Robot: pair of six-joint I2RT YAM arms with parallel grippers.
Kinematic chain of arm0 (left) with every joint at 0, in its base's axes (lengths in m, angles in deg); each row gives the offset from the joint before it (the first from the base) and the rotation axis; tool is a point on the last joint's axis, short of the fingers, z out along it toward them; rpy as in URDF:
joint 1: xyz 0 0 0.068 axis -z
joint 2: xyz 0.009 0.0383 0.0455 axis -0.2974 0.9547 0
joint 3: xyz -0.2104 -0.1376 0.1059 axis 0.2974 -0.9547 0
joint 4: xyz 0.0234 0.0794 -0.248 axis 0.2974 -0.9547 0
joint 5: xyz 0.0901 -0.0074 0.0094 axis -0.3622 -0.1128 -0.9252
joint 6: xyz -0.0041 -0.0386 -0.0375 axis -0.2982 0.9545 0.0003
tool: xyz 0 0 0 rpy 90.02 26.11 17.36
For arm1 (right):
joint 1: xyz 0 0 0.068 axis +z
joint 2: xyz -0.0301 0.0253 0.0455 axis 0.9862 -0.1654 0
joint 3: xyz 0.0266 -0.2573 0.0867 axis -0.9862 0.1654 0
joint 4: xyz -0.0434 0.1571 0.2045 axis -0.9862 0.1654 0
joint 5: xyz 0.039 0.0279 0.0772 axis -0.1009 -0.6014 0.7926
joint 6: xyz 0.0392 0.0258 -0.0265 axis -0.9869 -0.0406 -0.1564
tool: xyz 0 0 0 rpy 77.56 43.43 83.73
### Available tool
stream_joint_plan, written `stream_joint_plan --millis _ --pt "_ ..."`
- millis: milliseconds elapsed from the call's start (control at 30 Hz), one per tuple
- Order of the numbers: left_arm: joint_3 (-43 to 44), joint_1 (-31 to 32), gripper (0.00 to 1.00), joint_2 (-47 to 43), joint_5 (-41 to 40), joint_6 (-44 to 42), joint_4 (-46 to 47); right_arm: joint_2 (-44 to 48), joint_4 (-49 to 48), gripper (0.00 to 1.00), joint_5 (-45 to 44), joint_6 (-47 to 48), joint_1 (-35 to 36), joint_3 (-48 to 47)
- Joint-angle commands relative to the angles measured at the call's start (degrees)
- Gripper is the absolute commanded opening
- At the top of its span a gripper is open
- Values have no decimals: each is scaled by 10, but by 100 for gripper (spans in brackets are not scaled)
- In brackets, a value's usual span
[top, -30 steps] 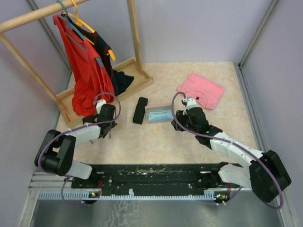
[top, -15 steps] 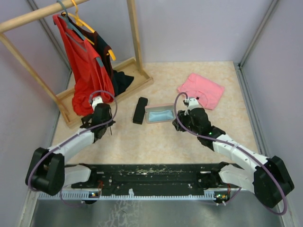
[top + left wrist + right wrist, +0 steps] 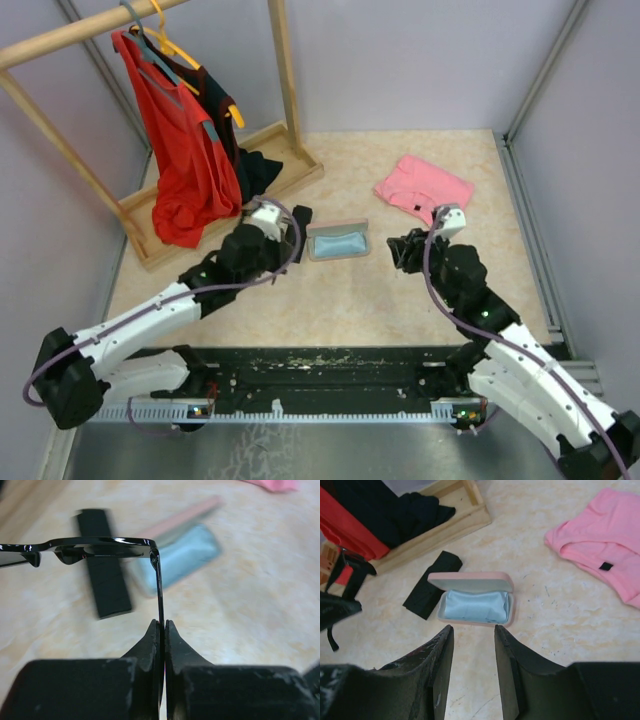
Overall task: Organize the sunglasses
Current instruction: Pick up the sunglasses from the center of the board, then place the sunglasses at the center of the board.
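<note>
Sunglasses (image 3: 100, 543) with the black frame are clamped by one thin temple arm between the closed fingers of the left end effector (image 3: 161, 625). The lens front stands just past the fingertips, above the counter (image 3: 250, 605). Beyond it lies the black case (image 3: 102, 575). The right end effector (image 3: 472, 630) has its fingers apart and holds nothing, with the open pink case (image 3: 470, 581) just ahead of it.

A: Where does the top view sit?
B: High, behind the arm bases (image 3: 165, 362), tilted down toward the far wall (image 3: 400, 60); the whole table (image 3: 330, 300) fits.
A: And the wrists?
B: Low and close: one looks out over the left gripper (image 3: 161, 624), the other over the right gripper (image 3: 472, 630). Both share the black case (image 3: 102, 575) and pink case (image 3: 190, 514) with the top view.
</note>
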Motion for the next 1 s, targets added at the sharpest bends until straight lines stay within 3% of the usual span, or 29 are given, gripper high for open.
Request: stream_joint_plan --millis 0,167,200,333,533,800,967 --pt "31 91 1 34 107 -109 65 60 19 39 -57 10 -5 -26" --pt "11 152 1 67 197 -228 170 111 56 39 -95 22 -5 -36" --pt "11 153 1 81 256 -254 175 118 63 39 -102 24 -5 -37" --pt "16 181 0 114 380 -388 167 134 84 39 -115 32 -5 -40" --pt "54 201 0 188 487 -483 97 135 91 39 -119 37 -5 -36" --pt "104 234 0 306 459 -487 57 135 90 39 -120 37 -5 -32" --pt "118 246 0 348 377 -410 65 128 89 39 -114 34 -5 -32"
